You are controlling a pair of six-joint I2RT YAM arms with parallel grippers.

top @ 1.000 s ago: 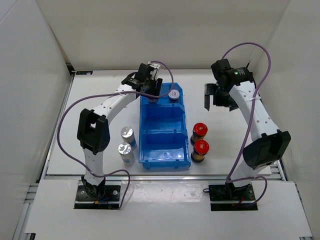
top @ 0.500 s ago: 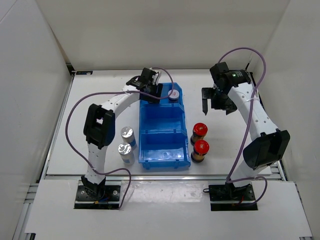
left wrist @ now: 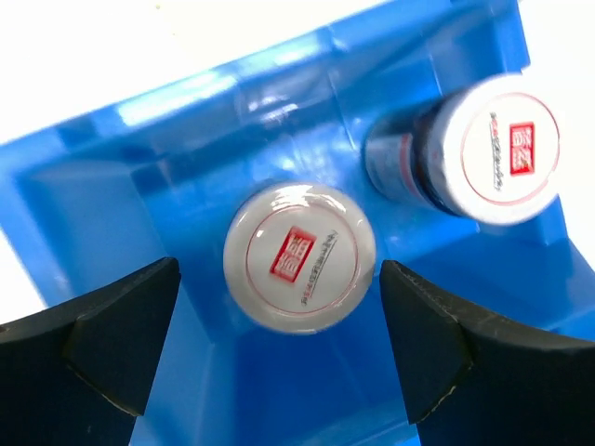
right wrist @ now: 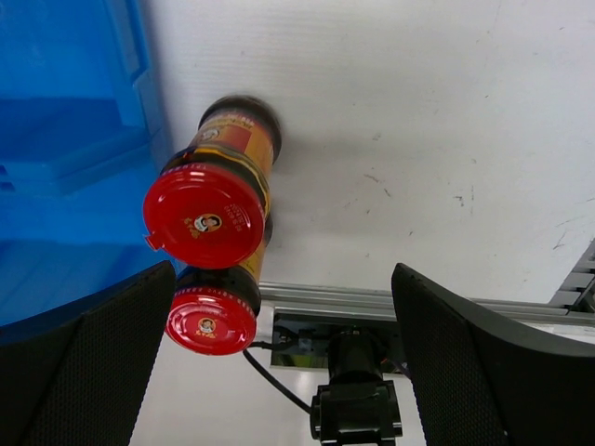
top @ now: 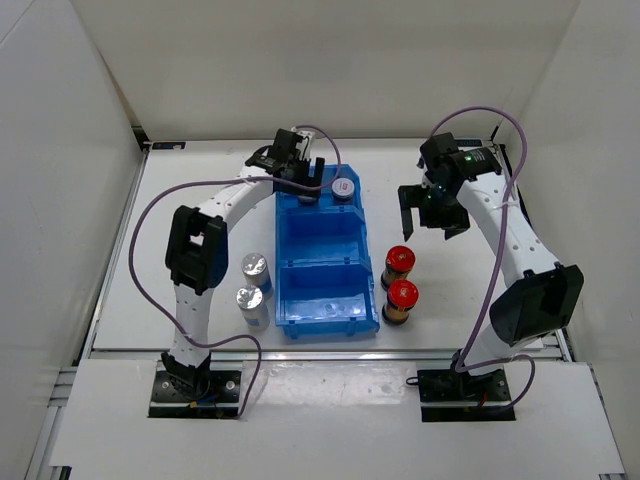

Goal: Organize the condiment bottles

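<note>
While my left fingers [top: 303, 185] stand spread to either side of one grey-lidded bottle [left wrist: 299, 256], touching neither flank, it sits upright in the far compartment of the blue bin [left wrist: 177, 177], near its twin [left wrist: 502, 149]. My right fingers [top: 425, 208], released and empty, hang above the desk [top: 200, 200] near two red-capped bottles [right wrist: 204, 216] right of the bin. Two silver-capped bottles [top: 256, 267] stand left of it.

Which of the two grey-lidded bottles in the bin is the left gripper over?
The left grey-lidded bottle, centred between the open fingers of the left gripper; the right grey-lidded bottle stands outside them.
</note>
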